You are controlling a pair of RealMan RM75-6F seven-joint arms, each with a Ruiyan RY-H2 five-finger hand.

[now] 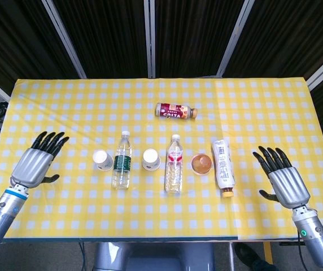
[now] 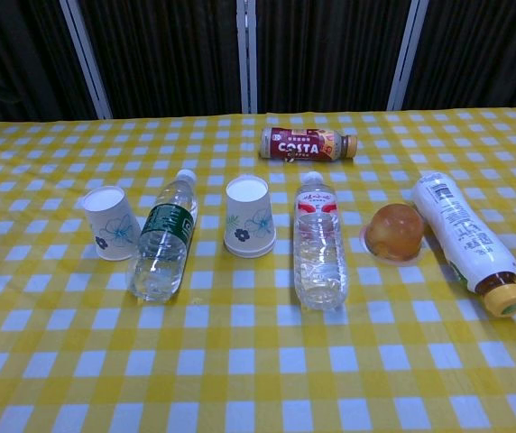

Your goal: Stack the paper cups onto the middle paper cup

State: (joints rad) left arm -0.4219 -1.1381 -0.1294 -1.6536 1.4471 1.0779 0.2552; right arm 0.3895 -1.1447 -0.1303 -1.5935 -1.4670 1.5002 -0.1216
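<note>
Cups unstacked: middle cup [image 1: 151, 159] at worktop [image 1: 82, 101] centre, left cup [image 1: 102, 160] at its 9 o'clock. My left robot hand [image 1: 36, 161] and right robot hand [image 1: 283, 180] spread, empty. Next: left grasps left cup.

Left hand [image 1: 34, 162]: silver-grey metallic back plate, black fingers [image 1: 48, 139], dark thumb. Wrist carries a blue ring; grey forearm below it. Right hand [image 1: 284, 180]: same build, silver-grey ridged back, black fingers [image 1: 270, 156]. Its forearm is grey with a small green dot, possibly an indicator light. Only the left hand's fingertips appear in the chest view.
</note>
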